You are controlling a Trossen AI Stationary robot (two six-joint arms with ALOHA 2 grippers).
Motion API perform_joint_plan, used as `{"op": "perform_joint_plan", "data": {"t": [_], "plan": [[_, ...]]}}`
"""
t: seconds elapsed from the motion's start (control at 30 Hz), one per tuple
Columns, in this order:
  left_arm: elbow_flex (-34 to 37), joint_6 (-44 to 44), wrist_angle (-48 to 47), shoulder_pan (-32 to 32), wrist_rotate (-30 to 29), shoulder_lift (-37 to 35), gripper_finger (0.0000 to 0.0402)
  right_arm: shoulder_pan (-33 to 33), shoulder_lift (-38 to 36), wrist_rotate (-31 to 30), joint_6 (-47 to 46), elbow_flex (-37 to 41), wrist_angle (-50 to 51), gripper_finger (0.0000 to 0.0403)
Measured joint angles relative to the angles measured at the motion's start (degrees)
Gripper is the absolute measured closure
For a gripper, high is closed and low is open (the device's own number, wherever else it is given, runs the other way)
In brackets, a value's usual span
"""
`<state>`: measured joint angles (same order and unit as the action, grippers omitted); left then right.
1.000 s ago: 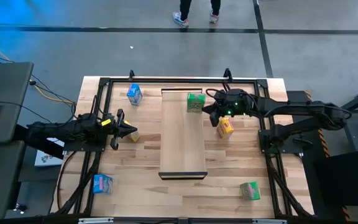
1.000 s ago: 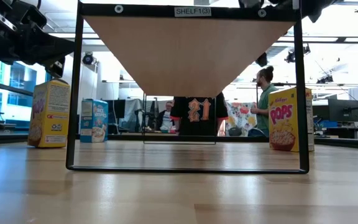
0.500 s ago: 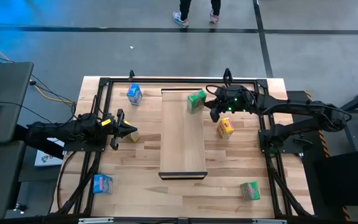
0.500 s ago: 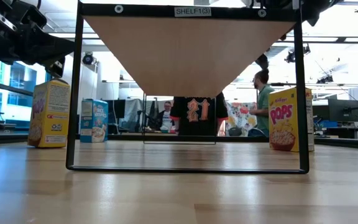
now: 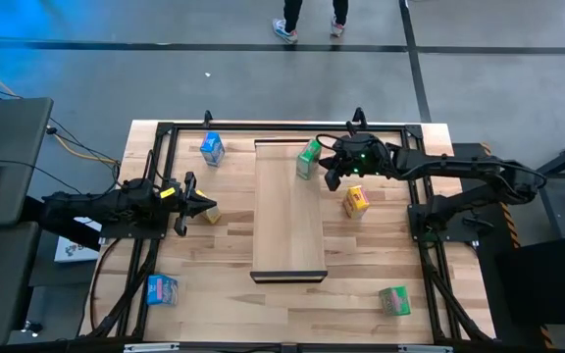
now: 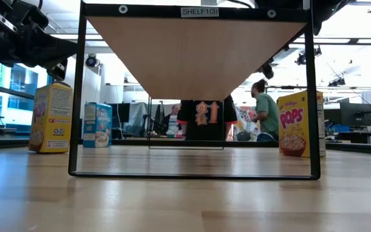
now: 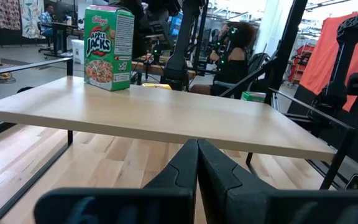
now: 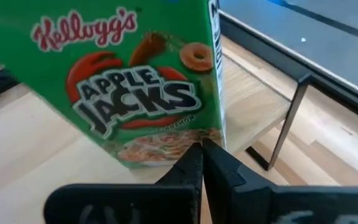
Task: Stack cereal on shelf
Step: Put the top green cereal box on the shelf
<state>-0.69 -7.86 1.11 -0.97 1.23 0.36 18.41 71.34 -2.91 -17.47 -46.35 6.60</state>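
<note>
From above, green box (image 5: 308,159) on the shelf's (image 5: 288,221) far corner, turned since a second ago, right gripper (image 5: 330,174) still up against it; low down, only the shelf's underside; left wrist, box upright, own fingers (image 7: 197,168) closed, empty; right wrist, likewise closed, empty: first box placed.

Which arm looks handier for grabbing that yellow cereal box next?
The right. Its end effector hangs at the shelf's far end by the green box, with a yellow box just beside it. The left end effector waits across the shelf.
</note>
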Motion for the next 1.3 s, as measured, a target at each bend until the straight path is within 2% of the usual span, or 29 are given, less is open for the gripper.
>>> {"op": "perform_joint_plan", "data": {"t": [0.8,0.97,1.13,1.3], "plan": [[0.0,0.0,0.0,0.0,0.0,0.0,0.0402,5.2,0.0,-0.8,-0.5,0.0,-7.3,0.0403],[0.0,0.0,0.0,0.0,0.0,0.0,0.0401,6.0,-0.2,2.5,-4.0,0.0,-2.1,0.0403],[0.0,0.0,0.0,0.0,0.0,0.0,0.0402,5.2,0.5,9.3,-6.0,0.0,-0.3,0.0403],[0.0,0.0,0.0,0.0,0.0,0.0,0.0401,3.7,0.6,8.8,-6.1,0.0,-0.4,0.0403]]}}
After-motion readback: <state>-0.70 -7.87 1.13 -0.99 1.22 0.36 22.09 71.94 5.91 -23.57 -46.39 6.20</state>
